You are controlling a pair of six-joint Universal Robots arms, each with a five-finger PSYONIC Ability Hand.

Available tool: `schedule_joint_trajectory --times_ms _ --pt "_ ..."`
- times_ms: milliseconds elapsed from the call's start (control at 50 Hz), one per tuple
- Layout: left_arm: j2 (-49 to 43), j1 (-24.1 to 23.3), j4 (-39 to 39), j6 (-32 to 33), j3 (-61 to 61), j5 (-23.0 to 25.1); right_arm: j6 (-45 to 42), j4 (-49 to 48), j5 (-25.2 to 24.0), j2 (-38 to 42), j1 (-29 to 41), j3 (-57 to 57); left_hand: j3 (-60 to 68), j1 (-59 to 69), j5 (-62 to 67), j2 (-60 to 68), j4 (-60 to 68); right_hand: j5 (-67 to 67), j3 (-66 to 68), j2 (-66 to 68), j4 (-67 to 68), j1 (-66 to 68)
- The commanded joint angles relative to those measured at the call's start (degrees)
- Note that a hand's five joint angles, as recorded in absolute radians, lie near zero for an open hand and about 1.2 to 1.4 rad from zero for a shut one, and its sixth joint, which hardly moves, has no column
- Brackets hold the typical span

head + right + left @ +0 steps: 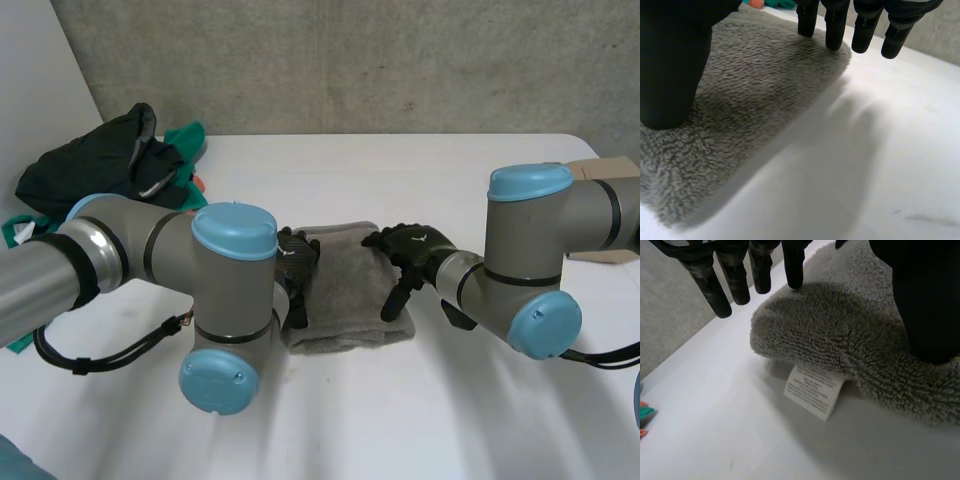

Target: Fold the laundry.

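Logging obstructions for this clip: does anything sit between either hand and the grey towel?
Nothing visible does. The left hand is at the left edge of the grey towel, the right hand at its right edge, thumbs resting on it. The heap of dark clothes lies apart, at the far left of the table.

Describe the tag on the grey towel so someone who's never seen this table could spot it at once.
On the white table, a folded grey towel lies between the robot's left hand and right hand. At the towel's corner near the left hand's fingertips, a small tag pokes out from under the fluffy edge. It is the only smooth, white, printed piece against the grey.
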Motion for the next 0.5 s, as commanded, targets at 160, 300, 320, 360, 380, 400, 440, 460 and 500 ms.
schedule_joint_trajectory --times_ms 160,300,320,360,380,400,440,460,500 --pt "11.4 0.2 1.1 1.3 0.3 3.4 -8.8 -3.5 6.1 -12.1 1.0 8.7 -2.2 -1.4 -2.8 -2.0 -1.6 -2.5 -2.1 -2.4 -2.1 -2.8" --pt "19.4 2.5 3.0 0.3 0.6 19.1 -12.7 -17.2 7.3 -18.1 7.9 25.8 -2.2 -1.4 -2.9 -2.1 -1.6 -2.5 -2.1 -2.4 -2.1 -2.8" --pt "20.1 2.8 2.8 -0.3 1.0 22.7 -13.3 -19.1 7.4 -18.2 8.7 27.6 -2.2 -1.4 -2.9 -2.1 -1.6 -2.5 -2.1 -2.4 -2.1 -2.8" --pt "20.7 3.1 2.4 -1.3 1.3 26.3 -14.4 -24.7 7.4 -18.2 10.2 32.0 -2.2 -1.4 -2.9 -2.1 -1.6 -2.5 -2.1 -2.4 -2.1 -2.8" --pt "20.8 3.1 2.0 -1.8 1.3 27.7 -14.8 -26.6 7.4 -18.2 10.5 33.2 -2.2 -1.4 -2.9 -2.1 -1.6 -2.5 -2.1 -2.4 -2.1 -2.8" --pt "20.9 3.3 1.0 -3.0 1.4 30.6 -15.0 -28.6 7.5 -18.0 10.8 34.3 -2.2 -1.4 -2.9 -2.1 -1.6 -2.5 -2.1 -2.4 -2.1 -2.8" --pt "20.9 3.7 -0.4 -4.2 1.4 32.9 -15.3 -32.5 7.6 -17.2 11.1 35.5 -2.2 -1.4 -2.8 -2.0 -1.6 -2.5 -2.1 -2.4 -2.1 -2.8" --pt "20.9 3.8 -1.2 -4.9 1.3 34.3 -15.4 -33.5 7.6 -16.6 11.3 35.5 -2.2 -1.4 -2.8 -2.0 -1.6 -2.5 -2.1 -2.4 -2.1 -2.8" --pt "20.9 3.9 -1.9 -5.0 1.3 35.2 -15.6 -35.3 7.6 -14.8 11.5 35.4 -2.2 -1.4 -2.8 -2.0 -1.6 -2.5 -2.1 -2.4 -2.1 -2.8"
